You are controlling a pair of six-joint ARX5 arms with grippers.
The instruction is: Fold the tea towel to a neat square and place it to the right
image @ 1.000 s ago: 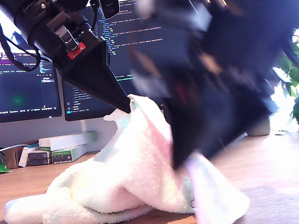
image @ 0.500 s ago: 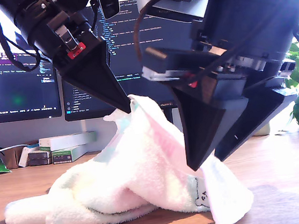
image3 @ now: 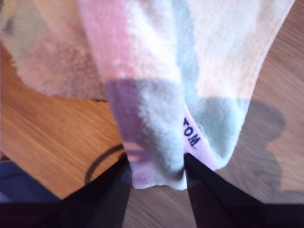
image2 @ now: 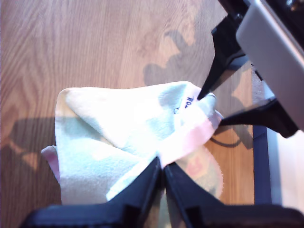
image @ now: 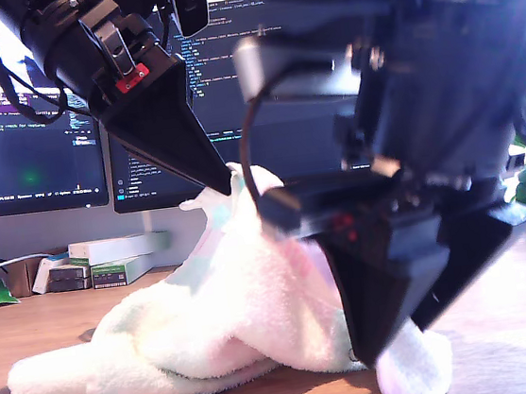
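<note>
Fluffy white terry cloth with pale pink and mint-green bands, the tea towel (image: 230, 324) lies bunched on the wooden table (image: 502, 293), most of it resting there while one point is drawn up into a peak. Our first gripper (image: 228, 184) pinches that peak with its jaws closed on the cloth, and it has held the same place over the last second. Our second gripper (image: 371, 356) has dropped lower and now sits at the towel's corner nearest the camera, close above the table; half a second ago it was higher. In its own wrist view (image3: 156, 166) a fold of towel with dark lettering (image3: 190, 134) lies between the open dark jaws, so we judge it not yet clamped on the cloth. The lowered, open gripper suggests we are reaching to grasp this corner. No fold is made yet, and the cloth is crumpled, so the square is far off.
</note>
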